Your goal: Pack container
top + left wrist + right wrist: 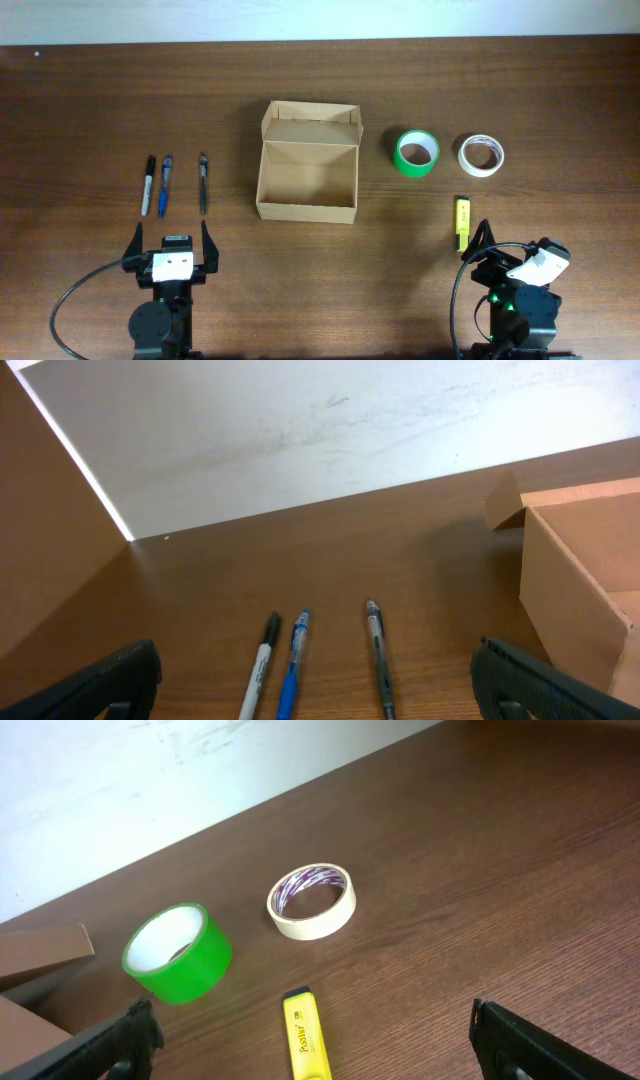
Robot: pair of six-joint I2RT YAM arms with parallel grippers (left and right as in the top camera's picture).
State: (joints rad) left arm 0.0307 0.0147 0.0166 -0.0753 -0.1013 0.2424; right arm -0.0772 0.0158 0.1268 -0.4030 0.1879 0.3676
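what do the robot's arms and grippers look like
Both arms are black. The left gripper has black pointed fingers, a white block and a black cable looping left. The right gripper has a white block and green lights behind.

On the dark wooden desk, three pens lie side by side toward the left edge, all pointing at the far edge: a black marker, a blue pen just beside it, and a dark pen slightly apart. Toward the right edge sit a green tape roll and a cream tape roll. A yellow highlighter lies nearer the front edge.
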